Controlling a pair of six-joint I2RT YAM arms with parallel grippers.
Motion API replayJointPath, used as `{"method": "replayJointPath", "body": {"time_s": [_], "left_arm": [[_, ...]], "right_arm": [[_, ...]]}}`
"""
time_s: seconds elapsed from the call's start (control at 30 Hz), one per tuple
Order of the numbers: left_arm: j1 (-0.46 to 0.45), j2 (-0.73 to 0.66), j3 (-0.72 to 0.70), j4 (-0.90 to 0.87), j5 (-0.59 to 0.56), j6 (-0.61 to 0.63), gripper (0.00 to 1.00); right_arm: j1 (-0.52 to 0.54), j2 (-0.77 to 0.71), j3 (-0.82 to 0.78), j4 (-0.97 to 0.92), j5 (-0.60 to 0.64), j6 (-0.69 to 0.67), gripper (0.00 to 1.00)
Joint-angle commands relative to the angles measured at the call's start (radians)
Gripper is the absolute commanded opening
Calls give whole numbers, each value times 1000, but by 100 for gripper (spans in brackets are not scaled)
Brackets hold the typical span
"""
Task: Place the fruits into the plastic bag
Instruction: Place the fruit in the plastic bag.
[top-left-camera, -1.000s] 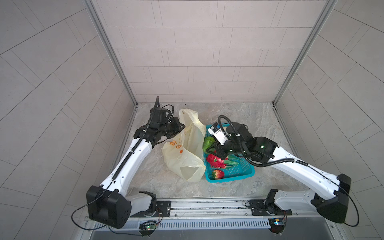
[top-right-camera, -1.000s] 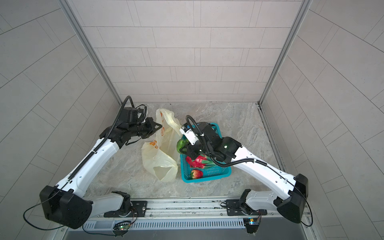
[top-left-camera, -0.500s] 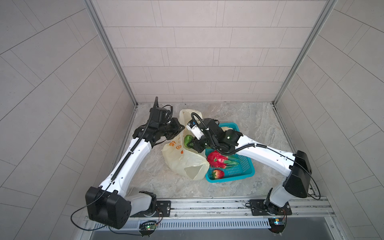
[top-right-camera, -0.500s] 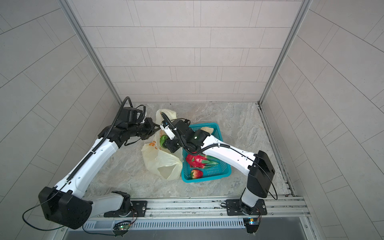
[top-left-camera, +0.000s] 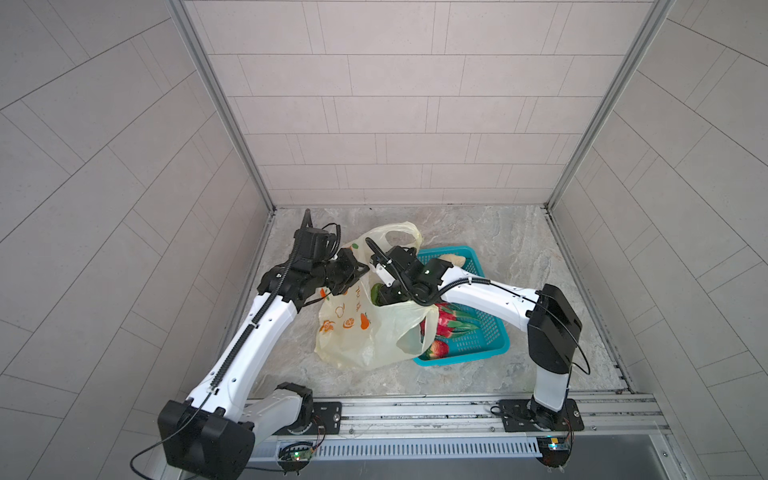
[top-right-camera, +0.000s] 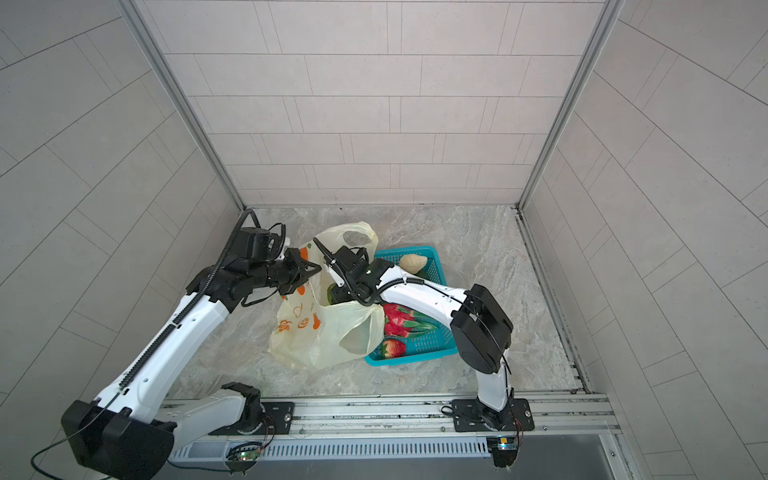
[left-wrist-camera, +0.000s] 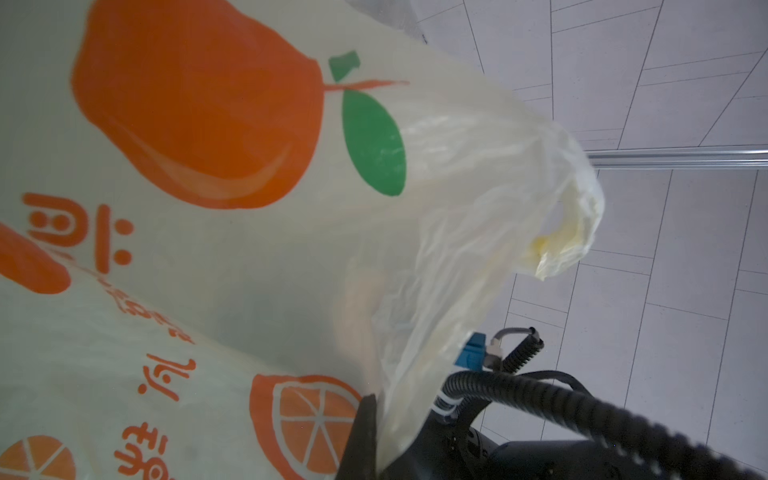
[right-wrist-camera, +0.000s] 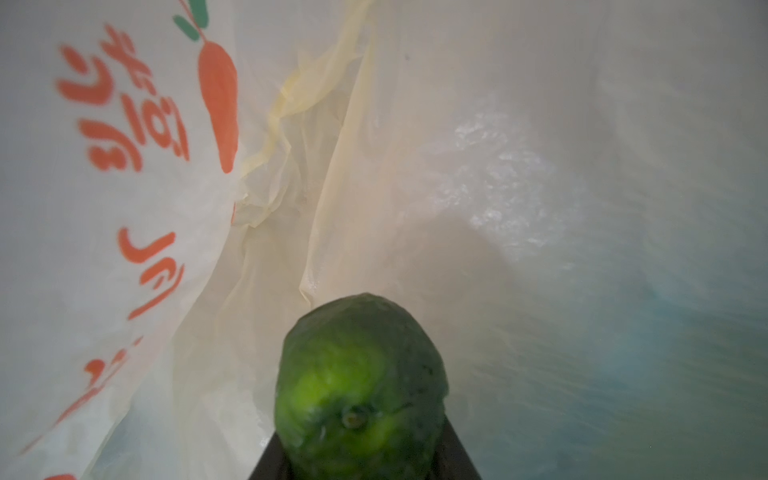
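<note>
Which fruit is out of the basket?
The green fruit: it is held in the right end effector, inside the bag. The dragon fruit, strawberry and beige piece lie in the basket.

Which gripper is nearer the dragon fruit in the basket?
Right. The right gripper, green fruit between its jaws, is in the mouth of the plastic bag, close to the dragon fruit; the left gripper pinches the bag's opposite edge, farther off.

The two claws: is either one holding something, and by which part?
The left gripper pinches the plastic bag at its top edge. The right gripper holds a green fruit by its sides, inside the bag's mouth.
</note>
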Motion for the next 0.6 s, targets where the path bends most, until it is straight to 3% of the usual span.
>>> {"method": "replayJointPath", "body": {"time_s": [0.0, 0.23, 0.57], "left_arm": [[-2, -13, -19, 23, 17, -3, 0], [-3, 28, -64, 125, 120, 29, 0], [-1, 102, -75, 174, 250, 128, 0]], "right_arm": [[0, -6, 33, -74, 14, 2, 42], [-15, -71, 2, -121, 31, -13, 65], [-27, -242, -158, 37, -75, -45, 71]]}}
